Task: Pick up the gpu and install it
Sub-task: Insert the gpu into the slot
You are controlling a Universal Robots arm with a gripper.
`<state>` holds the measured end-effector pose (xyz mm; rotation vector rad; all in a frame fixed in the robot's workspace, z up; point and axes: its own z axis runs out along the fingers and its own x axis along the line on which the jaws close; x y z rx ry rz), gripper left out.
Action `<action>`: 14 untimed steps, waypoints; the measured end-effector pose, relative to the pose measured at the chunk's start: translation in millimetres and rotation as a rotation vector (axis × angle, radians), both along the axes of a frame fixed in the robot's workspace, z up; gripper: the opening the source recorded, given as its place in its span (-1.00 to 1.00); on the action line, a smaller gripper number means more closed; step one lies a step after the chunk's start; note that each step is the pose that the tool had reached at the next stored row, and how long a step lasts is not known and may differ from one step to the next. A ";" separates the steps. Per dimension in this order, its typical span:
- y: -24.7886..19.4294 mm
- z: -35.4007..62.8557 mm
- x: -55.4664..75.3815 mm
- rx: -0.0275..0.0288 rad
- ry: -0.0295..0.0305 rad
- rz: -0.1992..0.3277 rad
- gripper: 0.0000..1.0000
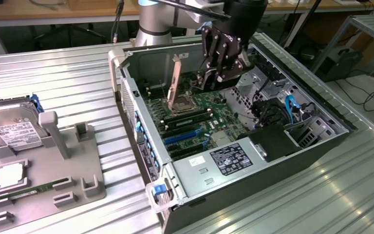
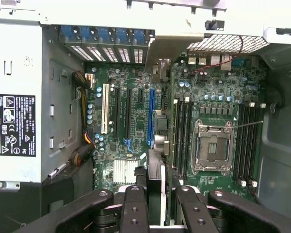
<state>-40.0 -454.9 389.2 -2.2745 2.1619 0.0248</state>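
I hold gripper [image 2: 155,194] over open computer case [image 1: 141,141], fingers pinched on gpu [image 2: 155,179] edge. Risk: card tilts, misses blue slot [image 2: 150,116], hits motherboard [image 2: 136,126].

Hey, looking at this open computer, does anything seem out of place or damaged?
Nothing looks spilled or broken. One oddity: the CPU socket on the motherboard is bare, with no chip seated; the upright tan plate near it is the gpu's metal bracket. The gripper holds the gpu edge-on above the board.
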 end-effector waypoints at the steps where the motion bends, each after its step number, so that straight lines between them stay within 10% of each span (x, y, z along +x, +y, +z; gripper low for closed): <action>1: 0.0 -0.2 0.0 -0.0001 0.0000 -0.001 -0.45; 14: 0.0 -7.6 -0.1 0.0000 -0.0001 -0.003 -0.45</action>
